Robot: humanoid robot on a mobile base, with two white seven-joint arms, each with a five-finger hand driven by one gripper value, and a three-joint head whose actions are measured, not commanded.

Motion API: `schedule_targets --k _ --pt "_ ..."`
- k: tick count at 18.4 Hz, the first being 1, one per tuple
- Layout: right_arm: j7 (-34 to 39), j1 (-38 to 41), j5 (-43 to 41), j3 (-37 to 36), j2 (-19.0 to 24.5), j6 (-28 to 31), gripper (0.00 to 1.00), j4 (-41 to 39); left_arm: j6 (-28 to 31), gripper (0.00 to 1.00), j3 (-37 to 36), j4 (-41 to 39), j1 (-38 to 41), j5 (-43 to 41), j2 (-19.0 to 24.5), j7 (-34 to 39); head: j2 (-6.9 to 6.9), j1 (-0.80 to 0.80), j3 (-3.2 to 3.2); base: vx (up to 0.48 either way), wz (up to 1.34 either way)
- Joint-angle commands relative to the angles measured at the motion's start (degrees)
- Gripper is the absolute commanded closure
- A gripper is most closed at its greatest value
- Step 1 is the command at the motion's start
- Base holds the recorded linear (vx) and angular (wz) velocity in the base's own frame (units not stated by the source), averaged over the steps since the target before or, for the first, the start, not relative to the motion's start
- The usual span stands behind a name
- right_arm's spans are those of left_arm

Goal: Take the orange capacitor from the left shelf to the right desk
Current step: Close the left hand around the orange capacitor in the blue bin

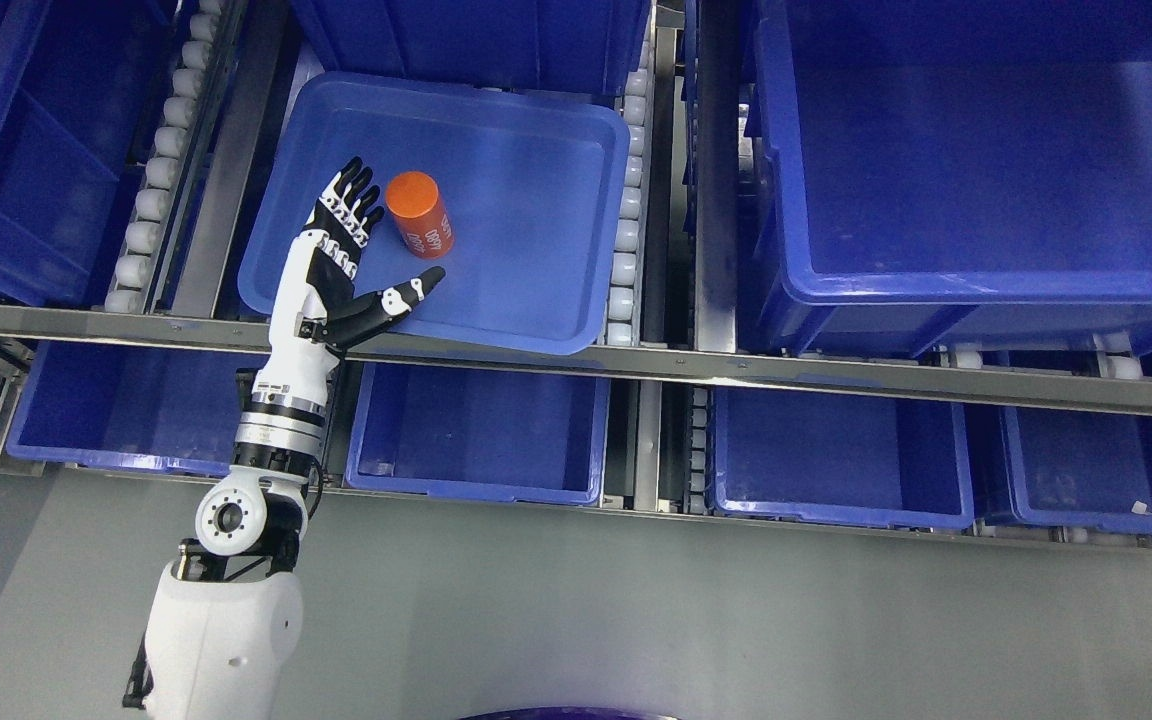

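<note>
- Big blue bins are filling the frame, and a metal shelf rail [576, 360] is running across the middle.
- A shallow blue tray [536, 290] is sitting in the upper middle of the frame, on the white rollers.
- The robot's left arm is coming up from the lower left and reaching over the tray's near left corner. The right arm is not showing.
- The left hand [351, 255] is spread wide and holding nothing. Its fingers are pointing up the frame and its thumb is sticking out to the right.
- The orange capacitor [419, 214] is standing upright in the tray's left part, just to the right of the fingers and above the thumb. It is sitting in the gap between them, very near or touching.
- Its long side is running up and down the frame, leaning a little, with its round end up.
- White writing is showing on its side, too small to read.
</note>
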Motion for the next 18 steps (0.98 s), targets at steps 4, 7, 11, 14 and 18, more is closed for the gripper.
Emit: schedule_targets --k 4,7,11,14,18 --pt "-0.1 -0.1 0.3 -0.6 -1.0 0.0 0.00 -1.9 1.9 0.00 2.3 -0.3 -2.2 -1.1 1.0 -0.1 0.00 0.00 0.00 0.000 0.00" --pt "-0.1 -0.1 0.3 -0.6 -1.0 0.0 0.00 -1.9 3.7 0.00 1.4 1.9 -4.8 -4.4 1.0 -1.0 0.00 0.00 0.00 0.000 0.00" --pt "-0.1 -0.1 0.3 -0.6 -1.0 0.0 0.00 -1.9 7.7 0.00 -0.7 6.4 -8.0 -6.0 1.0 -4.4 0.00 0.00 0.00 0.000 0.00" --pt "-0.1 -0.1 0.3 -0.6 -1.0 0.0 0.00 -1.9 7.2 0.00 -0.6 11.2 -10.4 -8.1 1.0 -4.4 0.00 0.00 0.00 0.000 0.00" --pt "-0.1 -0.1 0.3 -0.6 -1.0 0.0 0.00 -1.9 6.9 0.05 -0.2 14.3 -11.7 -8.3 1.0 -4.4 0.00 0.00 0.00 0.000 0.00"
